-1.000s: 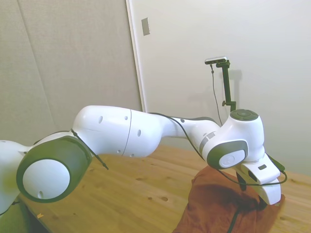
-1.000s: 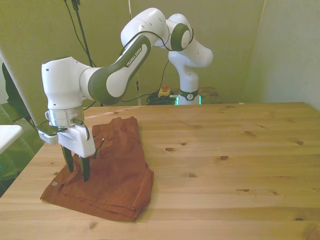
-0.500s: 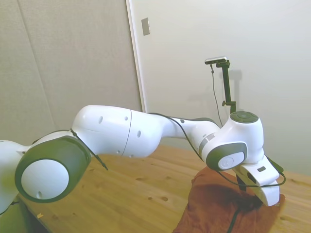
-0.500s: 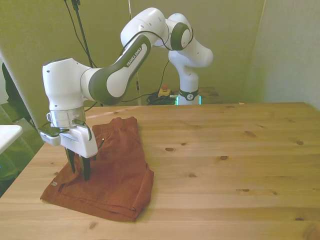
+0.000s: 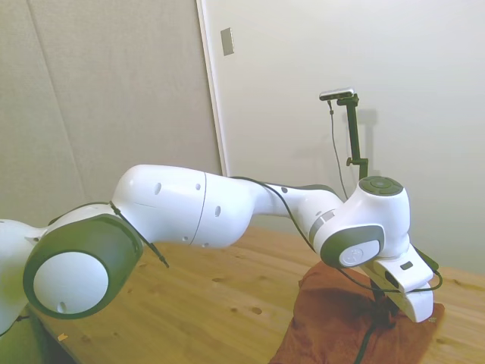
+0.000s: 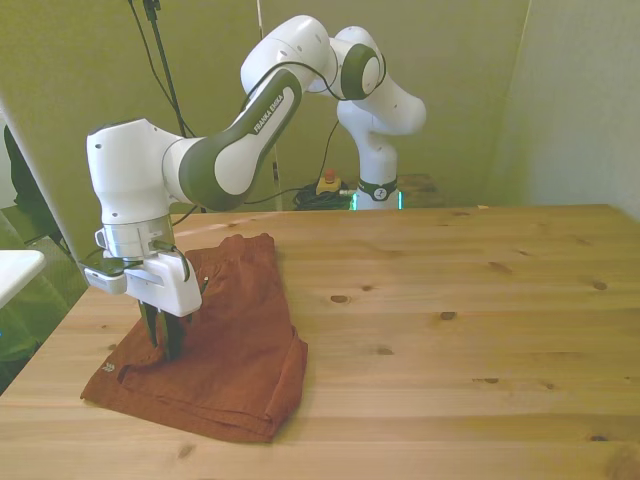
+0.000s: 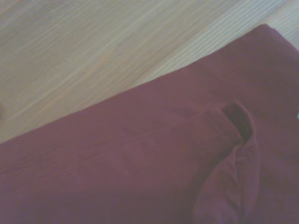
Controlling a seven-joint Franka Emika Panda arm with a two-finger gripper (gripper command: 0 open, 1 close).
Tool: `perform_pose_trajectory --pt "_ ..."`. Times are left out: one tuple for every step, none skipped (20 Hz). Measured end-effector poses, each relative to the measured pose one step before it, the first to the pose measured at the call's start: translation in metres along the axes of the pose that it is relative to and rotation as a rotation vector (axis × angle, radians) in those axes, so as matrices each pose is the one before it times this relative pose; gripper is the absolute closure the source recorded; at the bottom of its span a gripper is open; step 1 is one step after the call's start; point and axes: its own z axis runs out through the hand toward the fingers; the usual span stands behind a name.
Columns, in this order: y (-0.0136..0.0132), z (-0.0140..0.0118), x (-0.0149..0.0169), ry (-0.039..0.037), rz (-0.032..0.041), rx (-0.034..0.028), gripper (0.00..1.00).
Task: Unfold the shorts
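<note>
The rust-orange shorts (image 6: 235, 345) lie folded on the wooden table (image 6: 450, 320) at the front view's left, with a small pale tag (image 6: 106, 368) at the near corner. My gripper (image 6: 162, 345) points down at a slight tilt onto the shorts' left part, its fingers drawn close together and pinching the top layer of fabric. In the side view the gripper (image 5: 383, 320) sits low on the shorts (image 5: 333, 322), fingertips partly hidden by the hand. The wrist view shows the shorts (image 7: 140, 168) from close by, with a raised pucker of cloth (image 7: 238, 140) and bare wood beyond the edge.
The table's left edge (image 6: 60, 330) runs close beside the shorts in the front view. A white object (image 6: 15, 265) sticks in at the front view's left edge. A wide stretch of bare wood spreads to the front view's right.
The fingers have closed from clearly apart to nearly together on the fabric. The hand has sunk slightly lower onto the shorts. The shorts have barely shifted.
</note>
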Motion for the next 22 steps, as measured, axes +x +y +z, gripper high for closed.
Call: perform_pose_trajectory --pt "0.00006 -0.00127 0.00003 -0.00118 -0.00698 0.0023 1.0" --pt "0.00016 -0.00125 -0.00012 -0.00152 -0.00654 0.00212 1.0" --pt "-0.00015 -0.00117 -0.00021 -0.0007 -0.00621 0.00186 1.0" --pt "-0.00051 -0.00121 -0.00025 0.00051 -0.00664 0.00174 1.0" --pt "-0.00044 -0.0008 -0.00034 0.00014 -0.00444 0.00119 1.0" --pt "-0.0005 -0.00097 -0.00027 0.00033 -0.00351 0.00133 1.0" --pt "-0.00065 -0.00122 -0.00036 0.00045 -0.00251 0.00182 1.0" --pt "-0.00102 -0.0018 -0.0005 0.00095 -0.00339 0.00278 1.0" --pt "-0.0016 -0.00256 -0.00089 0.00122 -0.00684 0.00435 1.0" --pt "-0.0016 -0.00355 -0.0012 0.0019 -0.00853 0.00535 1.0" --pt "-0.00116 -0.00427 -0.00169 0.00403 -0.00908 0.00696 1.0" --pt "-0.00132 -0.00515 -0.00306 0.00399 -0.00959 0.00824 1.0" --pt "-0.00207 -0.0067 -0.00427 0.00158 -0.01099 0.00809 1.0" --pt "-0.00255 -0.00734 -0.00531 0.00328 -0.01365 0.01042 1.0" --pt "-0.00179 -0.0074 -0.00725 0.00148 -0.01534 0.00828 1.0" --pt "-0.00153 -0.00698 -0.00857 0.00119 -0.01391 0.00778 1.0" --pt "-0.00196 -0.00733 -0.00959 0.0029 -0.01572 0.0076 1.0" --pt "-0.00215 -0.00716 -0.0107 0.00382 -0.01616 0.00639 1.0" --pt "-0.00382 -0.00739 -0.01321 0.00349 -0.01622 0.00741 1.0" --pt "-0.00509 -0.00755 -0.0148 0.00165 -0.01717 0.00683 1.0" --pt "-0.00588 -0.00765 -0.01508 0.00173 -0.0173 0.00469 1.0" --pt "-0.00657 -0.00669 -0.01563 0.00137 -0.01891 0.00524 1.0"
